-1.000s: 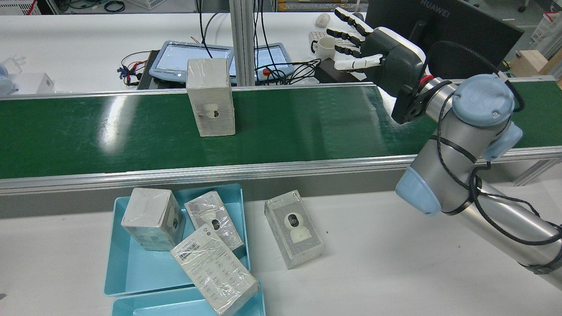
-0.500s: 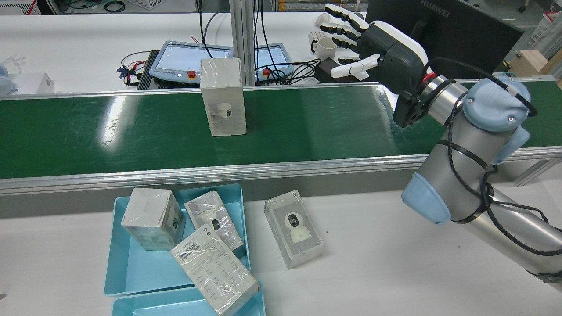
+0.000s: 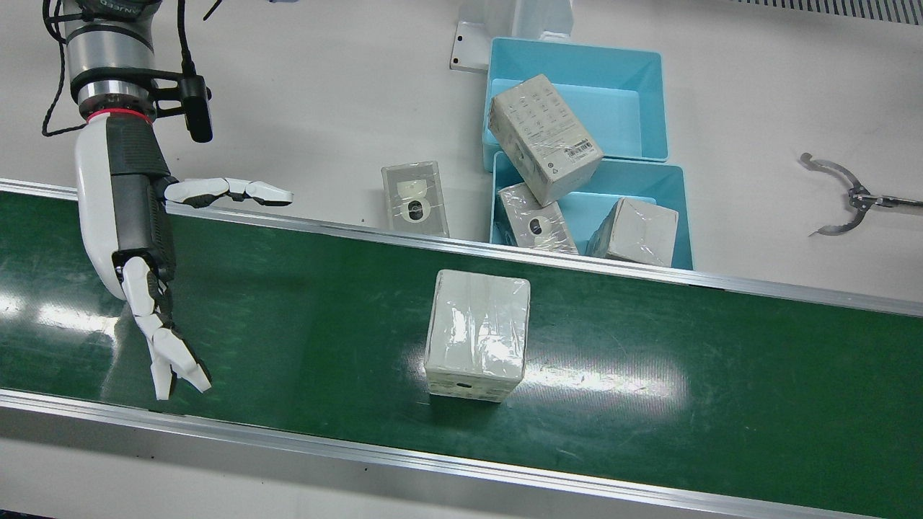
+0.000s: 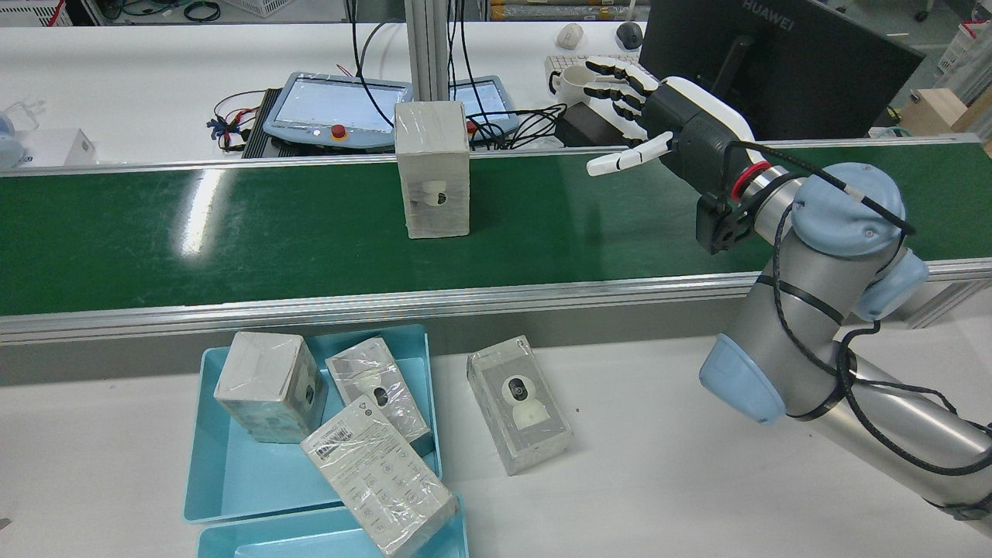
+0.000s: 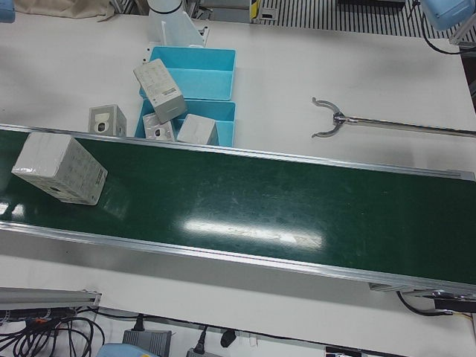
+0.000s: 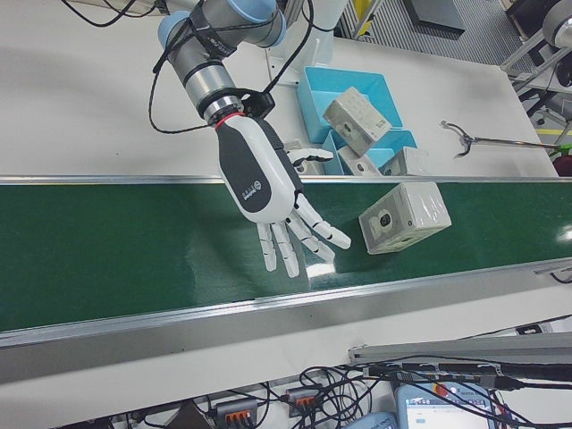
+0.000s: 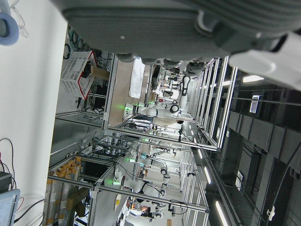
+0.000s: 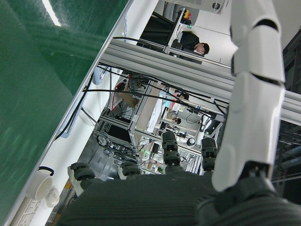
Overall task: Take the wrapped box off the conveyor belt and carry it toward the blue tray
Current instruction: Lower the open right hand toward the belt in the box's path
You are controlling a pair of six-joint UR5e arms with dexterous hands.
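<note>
Item: wrapped box (image 4: 432, 169), white, film-covered, stood upright on the green conveyor belt (image 4: 232, 232) toward its far rail in the rear view, untouched and free on all sides. Right hand (image 4: 659, 116), white and dark grey, hovered over the belt well apart from the box, to that view's right, palm turned toward it; fingers (image 6: 295, 234) spread and extended, thumb held out separately, nothing held. Blue tray (image 4: 225, 473) lay on the white surface (image 4: 659, 465) on the robot's side of the belt; it contained three wrapped boxes, one resting tilted across the rim onto a second blue tray (image 3: 620, 79) just beside it. A fourth wrapped box (image 4: 519, 403), showing a printed camera, lay flat on the surface just beside the tray, outside it. A long-handled metal grabber tool (image 5: 387, 124) lay on the surface, well apart from the trays. Left hand: its dark blurred palm, fingertips and white thumb entered its own camera view; whether open or closed cannot be told.
</note>
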